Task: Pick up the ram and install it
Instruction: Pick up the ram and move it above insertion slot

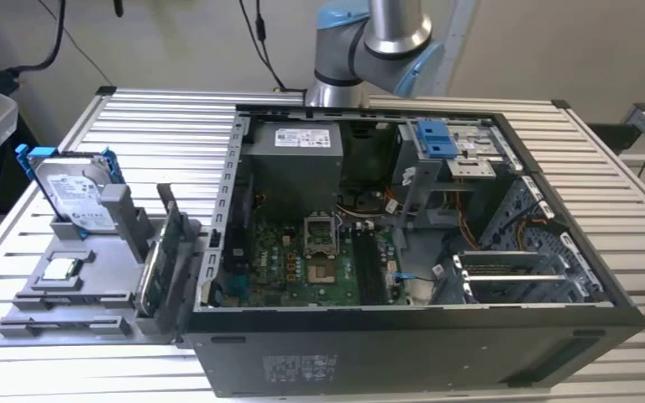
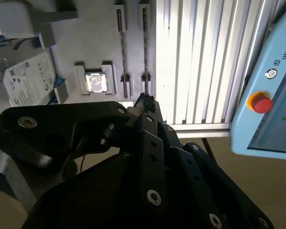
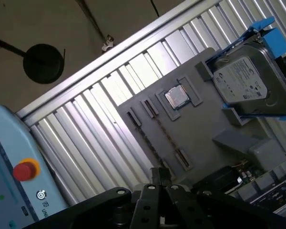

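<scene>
Found the ram (image 2: 144, 52) standing on its long edge in a narrow slot of the grey tray (image 2: 86, 43), outside the computer case (image 1: 412, 357). Noted a second thin strip (image 2: 122, 52) of the same kind in the neighbouring slot, just beside the ram and nearer the processor chip (image 2: 96, 82). Placed the tray, going by the exterior view, on the slatted table (image 1: 165, 126), close against the open case on the exterior view's left.

Saw the gripper (image 2: 145, 101) as black linkages narrowing to a single point. Made out the fingertips (image 3: 157, 172) drawn together, with no gap between them and nothing held. In the second wrist view, found those tips lined up with one end of the ram's slot, overlapping that end in the picture, the rest of the stick running away from them across the tray. Could not judge the height of the tips above the stick, and made out no contact with it.

Noted a silver hard drive (image 1: 76, 197) in blue brackets, upright at the far end of the tray, and an upright card (image 1: 171, 252) on the tray's case side. Saw the arm (image 1: 379, 34) rising behind the case, and a pale blue pendant with a red button (image 2: 261, 103) beyond the table's edge in both wrist views.
</scene>
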Available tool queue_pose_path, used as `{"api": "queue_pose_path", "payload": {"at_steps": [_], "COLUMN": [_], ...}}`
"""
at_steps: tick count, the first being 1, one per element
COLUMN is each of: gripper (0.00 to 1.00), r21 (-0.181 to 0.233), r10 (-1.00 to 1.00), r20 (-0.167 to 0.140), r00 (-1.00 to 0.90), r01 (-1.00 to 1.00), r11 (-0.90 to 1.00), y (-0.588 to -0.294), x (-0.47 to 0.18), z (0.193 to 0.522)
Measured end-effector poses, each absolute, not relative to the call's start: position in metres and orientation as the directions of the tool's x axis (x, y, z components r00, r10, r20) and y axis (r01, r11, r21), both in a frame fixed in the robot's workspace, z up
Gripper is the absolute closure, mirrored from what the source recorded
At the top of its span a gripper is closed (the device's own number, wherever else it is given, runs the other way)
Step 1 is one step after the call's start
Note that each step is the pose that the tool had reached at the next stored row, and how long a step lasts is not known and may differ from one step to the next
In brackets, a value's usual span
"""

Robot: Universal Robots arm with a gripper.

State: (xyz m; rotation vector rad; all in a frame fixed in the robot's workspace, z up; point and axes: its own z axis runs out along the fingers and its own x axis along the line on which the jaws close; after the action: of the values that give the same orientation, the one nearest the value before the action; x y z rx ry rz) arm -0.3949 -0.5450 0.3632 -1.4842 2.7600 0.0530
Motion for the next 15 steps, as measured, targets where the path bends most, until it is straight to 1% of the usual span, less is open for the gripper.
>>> {"api": "queue_pose_path", "payload": {"at_steps": [15], "gripper": [0.89], "r21": [0.007], "r10": [-0.917], "r20": [-0.034], "r00": [-0.396], "r01": [-0.918], "r11": [0.396], "y": [-0.5450], "x": [-0.3952], "z": [0.3618]}}
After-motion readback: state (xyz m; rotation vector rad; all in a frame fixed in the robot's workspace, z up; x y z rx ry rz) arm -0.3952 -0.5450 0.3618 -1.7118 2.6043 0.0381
